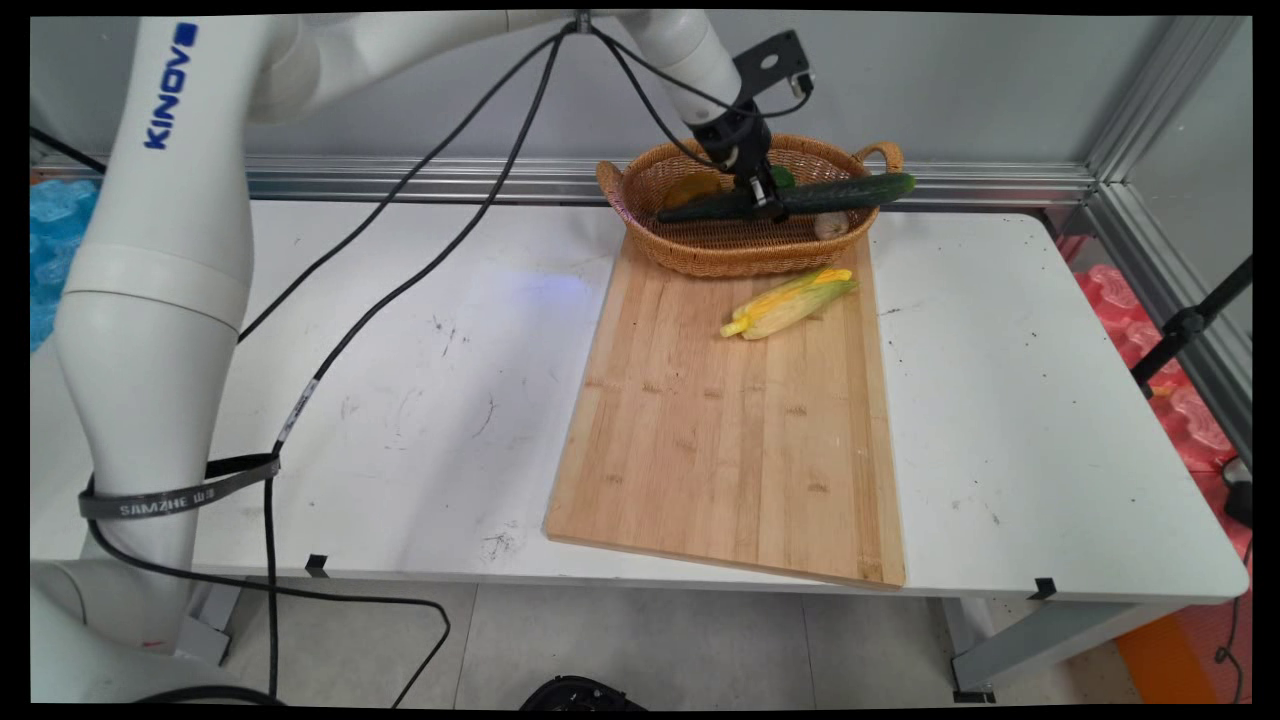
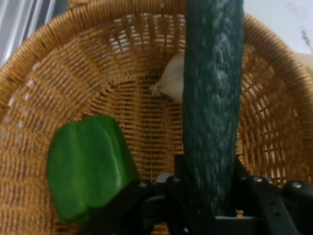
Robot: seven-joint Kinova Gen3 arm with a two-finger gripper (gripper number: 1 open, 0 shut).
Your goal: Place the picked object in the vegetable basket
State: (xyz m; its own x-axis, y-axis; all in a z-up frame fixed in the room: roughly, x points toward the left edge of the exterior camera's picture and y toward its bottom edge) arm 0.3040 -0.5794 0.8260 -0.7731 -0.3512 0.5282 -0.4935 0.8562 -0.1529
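Note:
My gripper point(image 1: 765, 203) is shut on a long dark green cucumber point(image 1: 800, 197), holding it near its middle over the wicker basket point(image 1: 690, 255) at the back of the table. The cucumber lies level, its right end reaching past the basket's right rim. Seen from the hand, the cucumber point(image 2: 212, 103) runs up from between the fingers point(image 2: 179, 178). A green bell pepper point(image 2: 88, 164) lies in the basket point(image 2: 73, 73) beside it, and a pale garlic bulb point(image 2: 171, 78) lies further in. In the main view the garlic point(image 1: 830, 226) sits by the right wall, with an orange thing point(image 1: 692, 187) at the left.
A bamboo cutting board point(image 1: 735, 430) stretches from the basket toward the table's near edge. A corn cob in its husk point(image 1: 790, 303) lies on the board's far end, just in front of the basket. Black cables point(image 1: 420, 270) hang from the arm over the table's left half.

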